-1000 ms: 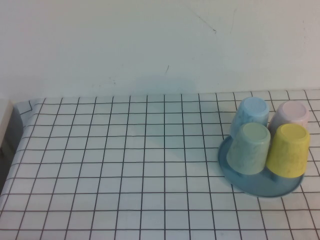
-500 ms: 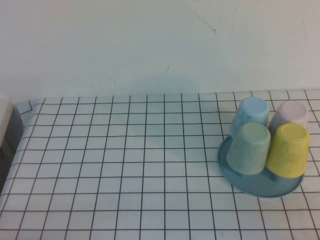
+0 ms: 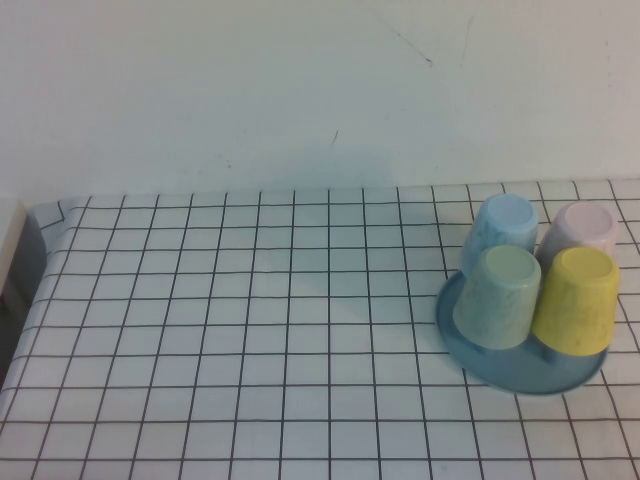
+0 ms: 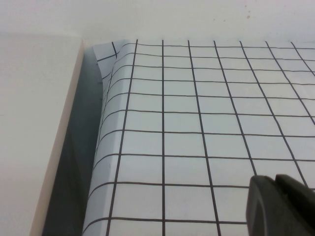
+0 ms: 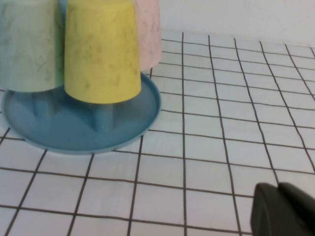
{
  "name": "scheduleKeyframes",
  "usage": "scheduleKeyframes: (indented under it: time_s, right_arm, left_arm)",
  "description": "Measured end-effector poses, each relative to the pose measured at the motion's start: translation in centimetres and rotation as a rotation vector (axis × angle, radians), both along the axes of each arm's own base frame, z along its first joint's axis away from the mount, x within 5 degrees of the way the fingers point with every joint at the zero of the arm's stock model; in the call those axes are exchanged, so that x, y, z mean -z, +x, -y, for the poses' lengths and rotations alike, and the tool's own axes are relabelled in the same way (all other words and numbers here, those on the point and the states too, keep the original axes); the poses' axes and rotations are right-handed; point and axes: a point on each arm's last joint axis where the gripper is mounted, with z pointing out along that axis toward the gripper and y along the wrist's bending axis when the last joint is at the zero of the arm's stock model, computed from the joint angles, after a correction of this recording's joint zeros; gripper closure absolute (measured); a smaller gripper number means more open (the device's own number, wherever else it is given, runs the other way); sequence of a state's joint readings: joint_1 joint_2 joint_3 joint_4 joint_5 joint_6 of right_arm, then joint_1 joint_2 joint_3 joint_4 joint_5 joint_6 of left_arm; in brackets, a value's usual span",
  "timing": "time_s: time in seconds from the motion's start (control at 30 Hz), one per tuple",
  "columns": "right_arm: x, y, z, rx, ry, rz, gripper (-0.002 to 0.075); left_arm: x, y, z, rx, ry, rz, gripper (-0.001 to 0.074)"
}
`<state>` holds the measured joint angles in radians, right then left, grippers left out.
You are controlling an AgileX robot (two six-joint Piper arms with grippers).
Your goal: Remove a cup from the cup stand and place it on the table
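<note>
Blue plastic forms the cup stand [image 3: 520, 372], a round dish-like base resting on the tabletop [image 3: 250, 330] at the right side of the high view. Four inverted tumblers sit over its upright pegs. The cup [image 3: 498, 297], pale mint green and faintly speckled, occupies the near-left position, mouth down, still on the stand. A yellow cup [image 3: 576, 300] stands just beside it on the near right, a light blue cup [image 3: 500, 232] behind it on the far left, and a pale pink cup [image 3: 582, 233] on the far right.

White cloth printed with a black grid of squares covers the tabletop; a pale wall [image 3: 300, 90] rises behind it, and the cloth's far-left corner folds down over the edge.

No arm appears in the high view. In the left wrist view, the left tool [image 4: 281, 204] shows only as a dark tip at the corner of the frame, above bare grid cloth near the tabletop's left edge; whether it is spread or pressed together cannot be told. In the right wrist view, the right tool [image 5: 283, 209] likewise shows as a dark tip, low over the cloth and apart from the cup stand, yellow cup and mint cup; its state cannot be told either.
</note>
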<state>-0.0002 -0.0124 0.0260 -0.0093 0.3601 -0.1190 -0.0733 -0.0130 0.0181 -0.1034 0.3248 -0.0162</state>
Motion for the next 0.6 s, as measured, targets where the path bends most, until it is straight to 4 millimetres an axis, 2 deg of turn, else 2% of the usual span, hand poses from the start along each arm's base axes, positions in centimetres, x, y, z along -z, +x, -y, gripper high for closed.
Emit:
scheduleKeyframes:
  time_s: [0.6]
  right_arm:
    - [0.00,0.00,0.00,0.000,0.000,0.000,0.0729]
  left_arm:
    - [0.00,0.00,0.00,0.000,0.000,0.000,0.0738]
